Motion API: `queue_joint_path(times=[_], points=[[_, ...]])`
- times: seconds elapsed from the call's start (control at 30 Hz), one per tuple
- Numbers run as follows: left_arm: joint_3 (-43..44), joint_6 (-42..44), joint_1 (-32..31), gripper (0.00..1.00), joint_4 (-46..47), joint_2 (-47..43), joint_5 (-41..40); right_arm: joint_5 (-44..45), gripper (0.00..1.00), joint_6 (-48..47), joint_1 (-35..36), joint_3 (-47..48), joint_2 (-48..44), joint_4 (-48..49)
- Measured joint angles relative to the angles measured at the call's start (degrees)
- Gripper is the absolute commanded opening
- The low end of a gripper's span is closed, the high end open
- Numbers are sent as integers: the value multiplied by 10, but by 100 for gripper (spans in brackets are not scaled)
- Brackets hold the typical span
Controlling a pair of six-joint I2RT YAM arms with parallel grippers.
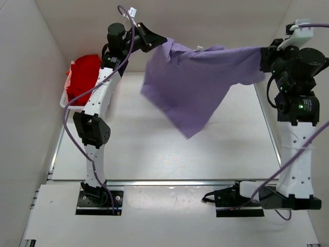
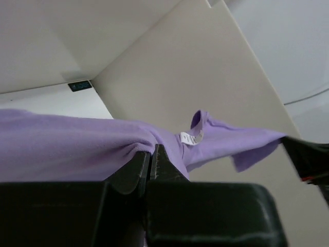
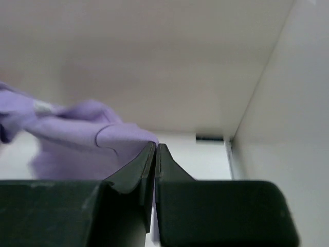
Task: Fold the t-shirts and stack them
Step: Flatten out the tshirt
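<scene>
Left end effector [image 1: 163, 43] and right end effector [image 1: 263, 55] are each being pinched shut on the upper edge of the lavender t-shirt [image 1: 198, 85], which is being hung stretched left-to-right between them above the bench [image 1: 154, 154]; neither arm is being favoured.

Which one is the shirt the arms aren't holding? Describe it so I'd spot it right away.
Look to the far left corner of the table, behind the left arm. There a white tray holds a crumpled red t-shirt. It is the only bright red thing; the lavender t-shirt hangs stretched in the air between the left gripper and right gripper.
</scene>
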Motion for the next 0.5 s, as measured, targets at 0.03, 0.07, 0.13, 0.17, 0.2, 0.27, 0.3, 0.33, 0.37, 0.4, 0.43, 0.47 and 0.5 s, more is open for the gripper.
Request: queue_joint_path(times=[0.03, 0.07, 0.13, 0.17, 0.2, 0.27, 0.3, 0.33, 0.37, 0.4, 0.43, 0.47, 0.5], points=[[-13, 1, -4, 0, 1, -16, 1, 21, 0, -17, 25, 30, -1, 0], [-14, 4, -7, 0, 1, -24, 1, 33, 0, -29, 44, 49, -5, 3], [-15, 9, -11, 0, 5, -42, 5, 43, 0, -46, 75, 61, -23, 13], [-16, 12, -12, 0, 10, -47, 9, 47, 1, -50, 79, 55, -34, 16], [-20, 17, -13, 0, 13, -52, 10, 50, 0, -51, 81, 45, -40, 17], [-34, 31, -13, 0, 14, -58, 8, 64, 0, -51, 96, 9, -64, 21], [-45, 39, -13, 0, 11, -59, 5, 68, 0, -51, 111, -15, -75, 21], [-60, 47, -10, 0, 8, -59, 0, 72, 0, -51, 136, -38, -82, 23], [-85, 52, -8, 0, 9, -60, -8, 73, 0, -50, 166, -64, -85, 21], [-117, 55, -3, 9, 9, -62, -16, 77, 0, -49, 196, -92, -85, 24], [-153, 57, 5, 28, 11, -62, -24, 81, 0, -48, 243, -126, -83, 21], [-188, 60, 15, 32, 10, -60, -30, 83, 0, -46, 281, -150, -78, 16], [-227, 56, 28, 40, 11, -59, -34, 83, 0, -44, 327, -175, -66, 13]])
